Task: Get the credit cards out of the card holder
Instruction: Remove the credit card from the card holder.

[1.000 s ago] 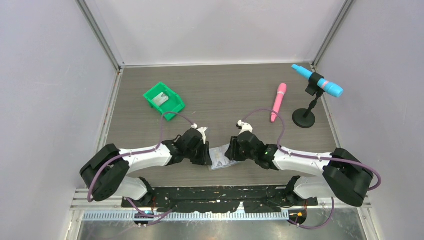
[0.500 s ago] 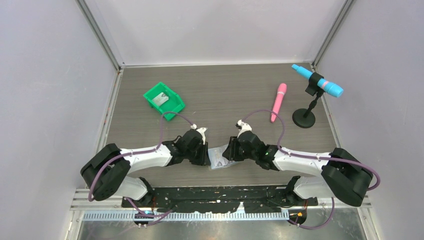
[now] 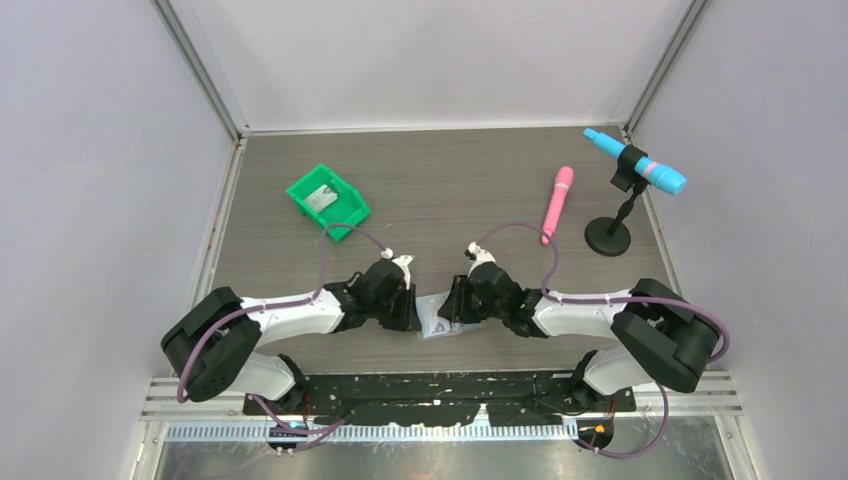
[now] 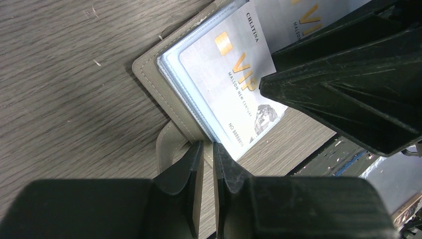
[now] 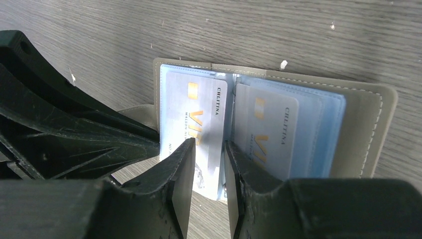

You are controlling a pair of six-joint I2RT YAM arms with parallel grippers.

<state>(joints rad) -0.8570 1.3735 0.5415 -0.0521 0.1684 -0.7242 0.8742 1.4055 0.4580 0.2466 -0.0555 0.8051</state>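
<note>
Left gripper (image 4: 208,159): jaws almost closed. The edge of the card holder (image 5: 363,129) runs into the slit beside its grey tab (image 4: 169,144), so it looks pinched there, pinning the holder to the table (image 5: 298,30).

Right gripper (image 5: 209,169): jaws a narrow gap apart, tips over the near card (image 5: 199,114), whose face shows through the gap. That card pokes past the holder's edge on the jaw side. Can't tell if the tips are pressing on it.

The holder lies open and flat, directly between the two sets of jaws. The far card (image 5: 271,134) sits in the other pocket, just outside the right jaw.

Risks:
- Card lies flat, so the tips may skid over it or close on nothing.
- A drag could take the clear sleeve or the whole holder along if the left pinch slips off that thin edge.
- The grippers are nearly touching, so a small sideways move means a finger clash.
- The right jaw could catch the far card and shift both.

Count:
- Holders: 1.
- Cards visible: 2. Any more behind the blue sleeves can't be told.
- Well beyond the jaws: 1 green bin (image 3: 348,208), 1 pink stick (image 3: 557,203), 1 stand (image 3: 608,237).
</note>
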